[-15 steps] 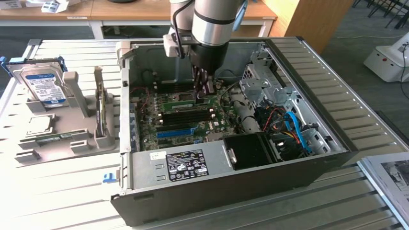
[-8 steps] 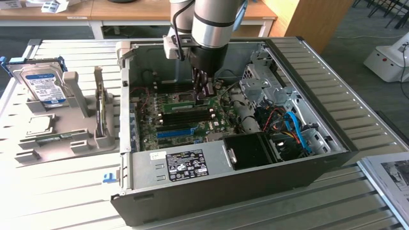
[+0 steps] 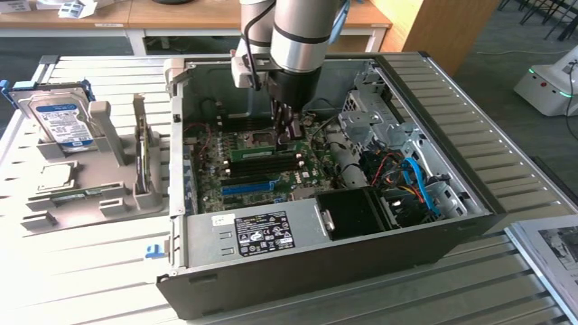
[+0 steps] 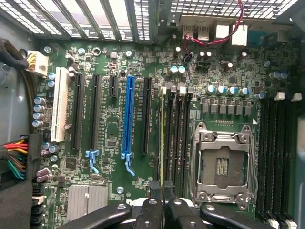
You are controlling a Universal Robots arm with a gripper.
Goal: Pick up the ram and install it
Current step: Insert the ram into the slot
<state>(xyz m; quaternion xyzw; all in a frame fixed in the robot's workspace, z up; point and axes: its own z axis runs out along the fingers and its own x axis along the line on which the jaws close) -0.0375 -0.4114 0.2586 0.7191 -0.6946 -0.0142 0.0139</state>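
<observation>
1. Exterior view: the arm reaches straight down into an open computer case [image 3: 380, 250] that lies on its side on a slatted table [image 3: 91, 277].
2. The gripper [image 3: 289, 137] is low over the motherboard [image 3: 230, 183], near the middle of the board.
3. A thin green ram [image 3: 257, 152] lies along the board right at the gripper's tip, extending toward the exterior view's left.
4. Outside the case, on the exterior view's left, a hard drive [image 3: 63, 120] stands upright in a grey stand [image 3: 118, 193], well apart from the gripper.
5. Wrist view: the two black fingers [image 4: 155, 205] are pressed together on the ram, which is seen edge-on as a narrow yellow-green line running away from them.
6. That line runs along the group of black memory slots [image 4: 177, 138], at the side of the group away from the processor socket [image 4: 221, 164].
7. Whether the stick is fully seated in its slot cannot be told.
8. The long blue slot [image 4: 127, 119] lies parallel to the ram on its other side, and a white slot [image 4: 61, 105] sits farther out, near the board's edge.
</observation>
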